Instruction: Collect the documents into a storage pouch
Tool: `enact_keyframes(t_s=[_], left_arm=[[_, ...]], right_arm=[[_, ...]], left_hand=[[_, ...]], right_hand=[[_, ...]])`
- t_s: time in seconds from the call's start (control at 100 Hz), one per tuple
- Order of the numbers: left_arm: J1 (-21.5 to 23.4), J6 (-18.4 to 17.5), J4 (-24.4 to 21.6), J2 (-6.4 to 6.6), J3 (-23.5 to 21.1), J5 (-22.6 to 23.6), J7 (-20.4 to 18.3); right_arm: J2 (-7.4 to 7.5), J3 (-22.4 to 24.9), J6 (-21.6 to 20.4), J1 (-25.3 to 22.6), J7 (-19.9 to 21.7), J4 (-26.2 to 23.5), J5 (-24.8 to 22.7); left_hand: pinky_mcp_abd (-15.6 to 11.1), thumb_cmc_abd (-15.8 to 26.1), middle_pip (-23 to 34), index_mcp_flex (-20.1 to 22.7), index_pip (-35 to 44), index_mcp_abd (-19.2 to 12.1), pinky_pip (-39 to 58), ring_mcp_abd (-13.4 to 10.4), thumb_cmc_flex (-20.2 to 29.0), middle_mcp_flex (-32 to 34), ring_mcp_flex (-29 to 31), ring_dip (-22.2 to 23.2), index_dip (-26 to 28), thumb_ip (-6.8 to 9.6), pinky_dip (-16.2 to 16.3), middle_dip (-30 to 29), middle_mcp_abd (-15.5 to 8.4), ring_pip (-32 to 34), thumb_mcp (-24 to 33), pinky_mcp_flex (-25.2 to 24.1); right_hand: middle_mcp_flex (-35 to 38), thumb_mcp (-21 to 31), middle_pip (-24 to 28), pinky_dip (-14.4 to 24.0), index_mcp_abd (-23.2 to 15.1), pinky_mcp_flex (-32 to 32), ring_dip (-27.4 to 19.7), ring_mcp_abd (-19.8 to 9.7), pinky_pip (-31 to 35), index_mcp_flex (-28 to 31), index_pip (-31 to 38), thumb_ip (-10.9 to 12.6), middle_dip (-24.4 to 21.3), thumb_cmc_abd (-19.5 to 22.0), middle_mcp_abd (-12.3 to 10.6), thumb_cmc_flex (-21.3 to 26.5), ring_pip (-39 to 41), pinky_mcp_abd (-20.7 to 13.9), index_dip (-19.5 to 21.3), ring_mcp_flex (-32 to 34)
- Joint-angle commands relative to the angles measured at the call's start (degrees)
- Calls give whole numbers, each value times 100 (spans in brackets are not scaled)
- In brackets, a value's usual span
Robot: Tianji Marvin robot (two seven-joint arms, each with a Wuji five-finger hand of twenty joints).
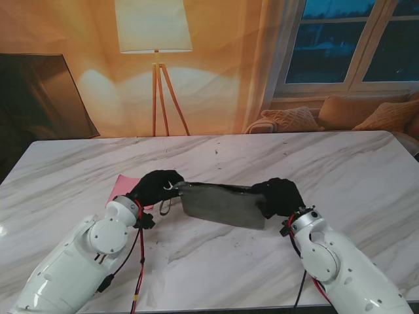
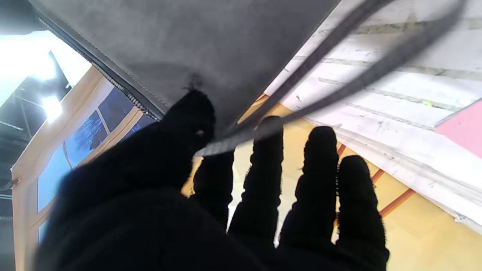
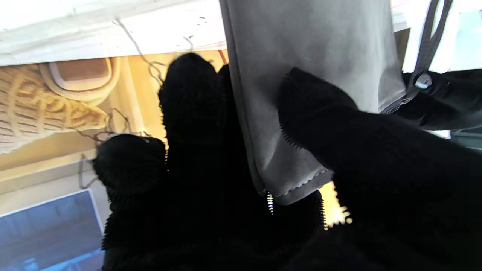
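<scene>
The marble table (image 1: 275,154) offers wide bare surface to the right and on the far side of the work area; the near edge sits close under both forearms, so room toward me is limited.

The grey storage pouch (image 1: 222,204) is held up off the table between the two hands, roughly centred and nearer to me than the table's middle. The right wrist view shows its zip end, but whether the mouth is open cannot be told.

The pink document (image 1: 124,188) lies flat on the table to the left, just behind the left hand and partly hidden by it. In my judgement collection has not begun: the pouch is secured, the document is still outside it.

The right hand (image 1: 280,196) pinches the pouch's right end, thumb on one face, fingers on the other. The left hand (image 1: 156,186) is opening at the left end, thumb pressed to the fabric, the remaining fingers (image 2: 315,177) extended and apart. A wrist strap (image 2: 339,49) hangs loose across them.
</scene>
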Motion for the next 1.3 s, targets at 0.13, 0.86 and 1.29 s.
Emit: enact_keyframes(t_s=[0.13,0.86,1.29], left_arm=[[287,107,-428,164,-330,56,-305],[848,758,-1074,466,-1758,689,-1358],[326,1324,32,461,-1505,1413,-986]], right_arm=[[66,-2,-134,-121,123,-56,-112],[50,32,-115,-313,496,-334,158],[41,7,-42,-355,588,-412,244]], left_hand=[[-184,399,-403,-488,-848,215,-478,-125,-786,-674,-558,-156,151,486,-34,-378,129,-434,207,-332],[-179,957,-611,-570,-1314,350,276,24,-632,-843,-502,274,213,892,620,-437,244,-99,67,-96],[-281,887,-1074,-1417,-1967,341,64,-103,-714,-1909,-1204,110,-86,798,510,-733,39,-502,-161,-442]], right_hand=[[-121,186,131,135,-255,-156,54,-270,51,103,382,271,174,449,-47,-138,197,-203,90,-172],[-252,152,158,214,-127,-291,209,-250,105,-6,314,224,202,496,10,-433,241,-137,89,-271],[-278,120,181,228,-97,-318,302,-236,103,-26,299,222,193,551,24,-441,217,-131,101,-289]])
